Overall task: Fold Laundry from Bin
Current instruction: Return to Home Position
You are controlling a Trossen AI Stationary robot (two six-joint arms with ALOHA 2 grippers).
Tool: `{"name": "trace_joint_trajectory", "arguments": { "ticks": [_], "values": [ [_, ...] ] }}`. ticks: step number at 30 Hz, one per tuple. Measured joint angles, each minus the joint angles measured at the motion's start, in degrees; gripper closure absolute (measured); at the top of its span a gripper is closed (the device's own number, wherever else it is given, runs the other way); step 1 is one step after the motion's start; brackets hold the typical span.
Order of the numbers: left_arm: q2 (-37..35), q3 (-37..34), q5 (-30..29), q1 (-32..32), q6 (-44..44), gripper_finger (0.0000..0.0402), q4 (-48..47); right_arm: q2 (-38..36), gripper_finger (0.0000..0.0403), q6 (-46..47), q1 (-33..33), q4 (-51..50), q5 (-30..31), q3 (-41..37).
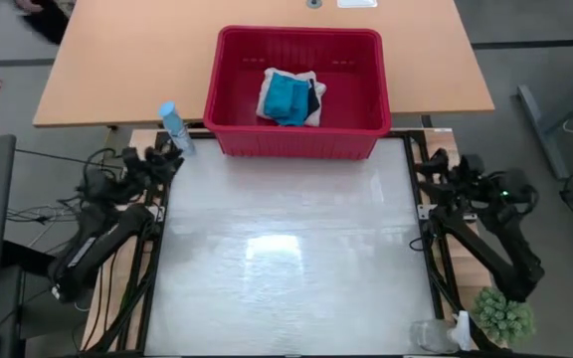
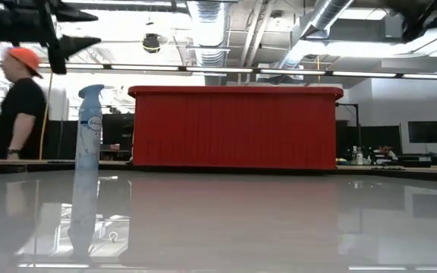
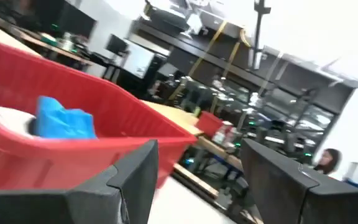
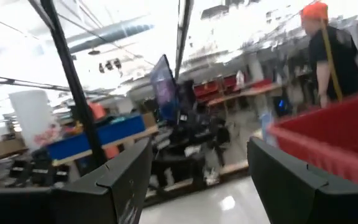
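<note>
The red bin [image 1: 296,134] stands at the far edge of the white table top [image 1: 286,259]. The laundry lies in a heap on its floor: a teal piece [image 1: 286,97] on top of a white one [image 1: 309,82], with a dark piece [image 1: 315,100] at the heap's right. In the left wrist view the teal piece [image 3: 67,118] shows over the bin's rim [image 3: 86,146]. My left gripper [image 1: 172,156] [image 3: 197,149] hangs open off the table's left side, near the bin's left corner. My right gripper [image 1: 421,171] [image 4: 201,146] hangs open off the right side.
A light blue spray bottle [image 1: 175,127] [image 2: 89,121] stands at the bin's near left corner, close to my left gripper. A small green plant [image 1: 503,313] and a clear spray bottle sit at the near right corner. A person [image 2: 21,106] stands in the room behind.
</note>
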Motion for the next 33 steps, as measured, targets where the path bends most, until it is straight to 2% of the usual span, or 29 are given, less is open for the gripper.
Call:
{"name": "trace_joint_trajectory", "arguments": {
  "ticks": [3, 7, 11, 20, 26, 28, 33],
  "values": [
    [0.04, -5.23, -2.37, -3.78, -1.44, 0.0184, 6.08, 0.07, 0.0117, 1.88, 2.55, 3.68, 0.03, -5.49],
    [0.04, -8.73, -7.87, -10.92, -1.39, 0.0184, 8.05, -0.02, 0.0117, 4.41, 8.64, 15.59, 0.67, -12.60],
    [0.09, -9.37, -14.82, -18.96, 2.87, 0.0184, 7.88, 0.06, 0.0117, 3.21, 16.86, 21.68, 6.91, -17.99],
    [0.15, -9.35, -30.20, -35.43, 9.74, 0.0184, 2.91, 0.02, 0.0117, -10.24, 37.63, 21.17, 29.40, -24.56],
    [0.15, -12.34, -39.20, -44.32, 12.58, 0.0184, 5.92, 0.03, 0.0117, -15.59, 46.06, 16.32, 40.34, -26.51],
    [0.17, -15.24, -41.44, -46.89, 12.03, 0.0184, 7.72, 0.07, 0.0117, -16.92, 47.65, 14.11, 42.90, -26.51],
    [0.76, -15.90, -50.95, -52.40, 9.69, 0.0184, 2.36, 0.04, 0.0117, -22.51, 49.69, 12.39, 44.59, -26.53]
  ]
}}
